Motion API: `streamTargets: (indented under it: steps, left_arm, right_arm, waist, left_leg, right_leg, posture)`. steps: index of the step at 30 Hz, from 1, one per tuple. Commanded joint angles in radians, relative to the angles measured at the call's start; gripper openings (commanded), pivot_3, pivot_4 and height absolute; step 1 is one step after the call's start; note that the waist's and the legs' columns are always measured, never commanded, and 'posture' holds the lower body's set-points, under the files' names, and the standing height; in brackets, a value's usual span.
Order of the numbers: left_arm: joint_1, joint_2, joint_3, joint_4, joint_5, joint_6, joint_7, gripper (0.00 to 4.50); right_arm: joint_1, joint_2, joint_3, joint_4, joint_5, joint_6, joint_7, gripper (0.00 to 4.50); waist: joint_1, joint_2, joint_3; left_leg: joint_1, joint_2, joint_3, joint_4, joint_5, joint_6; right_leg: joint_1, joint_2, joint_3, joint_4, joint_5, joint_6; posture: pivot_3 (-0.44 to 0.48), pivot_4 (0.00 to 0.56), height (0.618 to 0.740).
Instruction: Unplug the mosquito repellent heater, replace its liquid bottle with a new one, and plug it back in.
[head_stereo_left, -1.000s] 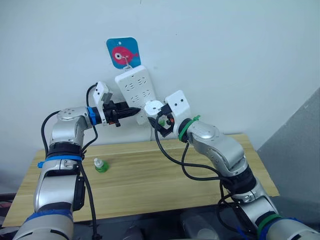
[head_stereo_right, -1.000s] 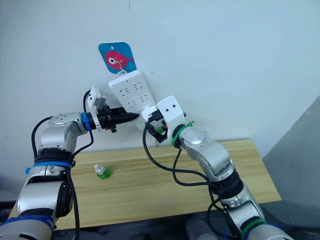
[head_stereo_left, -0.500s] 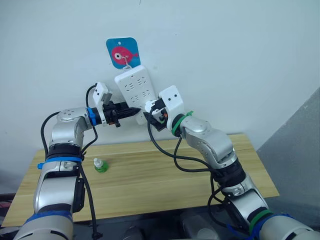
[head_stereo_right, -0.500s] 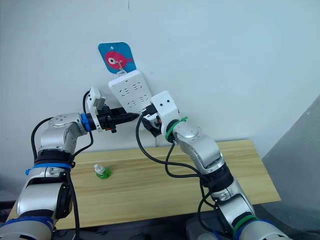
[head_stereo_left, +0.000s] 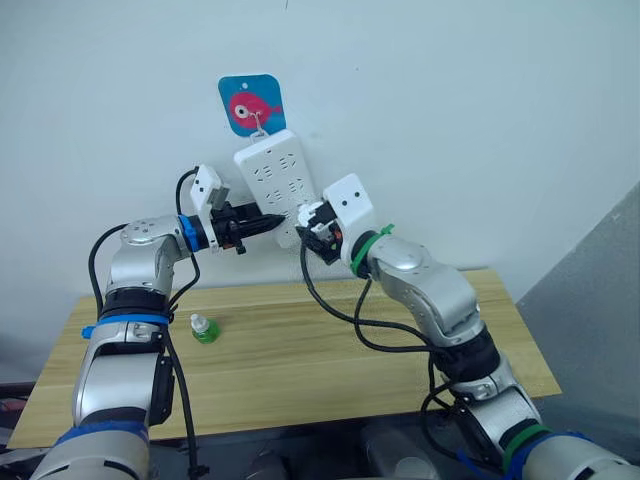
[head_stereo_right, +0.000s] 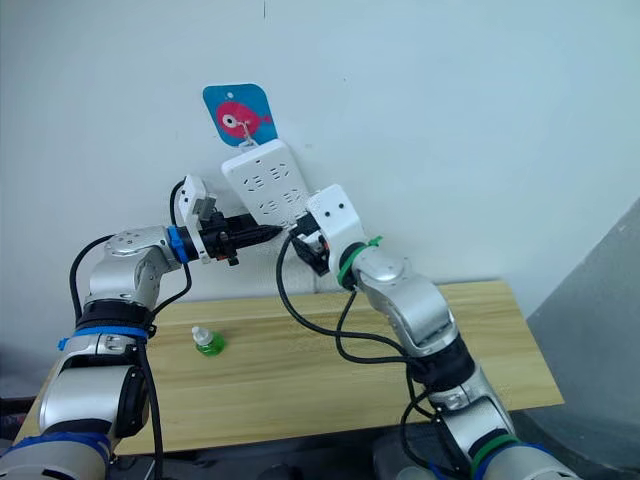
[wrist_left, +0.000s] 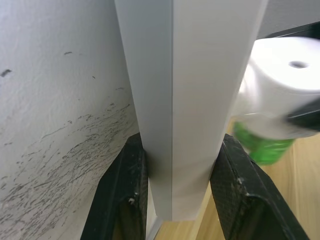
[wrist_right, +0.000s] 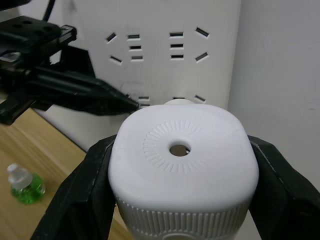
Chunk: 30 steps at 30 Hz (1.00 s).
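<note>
A small green bottle (head_stereo_left: 203, 329) stands on the wooden table (head_stereo_left: 300, 370), left of centre. Above it the left gripper (head_stereo_left: 268, 222) clamps the left edge of the white power strip (head_stereo_left: 278, 180) hanging on the wall; its wrist view shows a black finger on each side of the strip. Just to the right, the right gripper (wrist_right: 182, 200) is closed around the white heater (wrist_right: 182, 162) at the strip's lower sockets, and its wrist view shows the heater's round hole.
</note>
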Motion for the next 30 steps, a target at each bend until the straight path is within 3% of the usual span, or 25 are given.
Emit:
streamTargets:
  steps: [1,10,12,17,20,26,30]
  left_arm:
    - [-0.03,0.026,0.005,0.041,0.061,-0.061,0.101,1.31]
    - [0.033,0.048,0.024,-0.03,0.012,-0.048,0.043,1.31]
    - [0.063,0.068,0.022,-0.055,0.018,-0.065,0.04,2.02]
    - [0.186,0.117,0.071,-0.173,0.014,-0.115,0.1,3.29]
    - [0.338,0.148,0.14,-0.368,-0.064,-0.052,0.098,4.12]
    - [0.699,0.133,0.237,-0.912,-0.247,0.183,0.202,4.14]
    - [0.803,0.116,0.204,-1.115,-0.351,0.338,0.272,4.14]
  right_arm:
    - [0.0,-0.024,-0.033,-0.142,0.02,0.067,0.018,3.03]
    - [0.023,-0.092,-0.136,-0.249,0.073,0.157,0.055,3.03]
    - [0.034,-0.092,-0.16,-0.256,0.084,0.161,0.057,3.03]
    - [0.055,-0.08,-0.223,-0.274,0.118,0.162,0.049,3.03]
    - [0.072,-0.058,-0.276,-0.291,0.147,0.162,0.045,3.03]
    - [0.119,0.006,-0.409,-0.328,0.245,0.161,0.044,3.03]
    - [0.137,0.083,-0.511,-0.337,0.347,0.187,0.027,3.03]
  waist:
    - [-0.004,0.0,0.0]
    - [-0.015,0.001,0.0]
    - [-0.022,0.001,0.0]
    - [-0.038,0.001,0.0]
    - [-0.042,0.001,0.0]
    - [-0.024,0.003,0.002]
    - [0.008,0.006,0.003]
  left_leg:
    - [0.001,-0.001,0.0,0.0,0.002,0.001]
    - [0.004,0.0,0.0,-0.001,0.007,0.003]
    - [0.004,0.0,0.0,-0.002,0.007,0.003]
    - [0.002,0.002,0.0,-0.006,0.007,0.003]
    - [-0.002,0.004,0.0,-0.007,0.007,0.003]
    - [-0.006,0.006,-0.003,-0.009,0.007,0.003]
    - [-0.006,0.004,-0.002,-0.007,0.007,0.003]
  right_leg:
    - [0.0,0.0,0.0,0.0,0.0,0.001]
    - [0.004,0.002,0.0,-0.001,0.0,0.0]
    - [0.003,0.002,0.0,-0.002,0.0,0.0]
    - [-0.002,0.002,0.0,0.0,0.001,0.0]
    - [-0.007,0.002,0.001,0.001,0.003,-0.004]
    - [-0.01,-0.001,0.0,0.001,0.001,-0.007]
    - [-0.009,-0.002,-0.001,0.001,-0.001,-0.003]
  posture:
    - [-0.29,0.086,0.74]
    - [-0.289,0.073,0.74]
    - [-0.285,0.069,0.74]
    - [-0.278,0.066,0.74]
    - [-0.261,0.07,0.74]
    - [-0.218,0.079,0.74]
    - [-0.198,0.078,0.74]
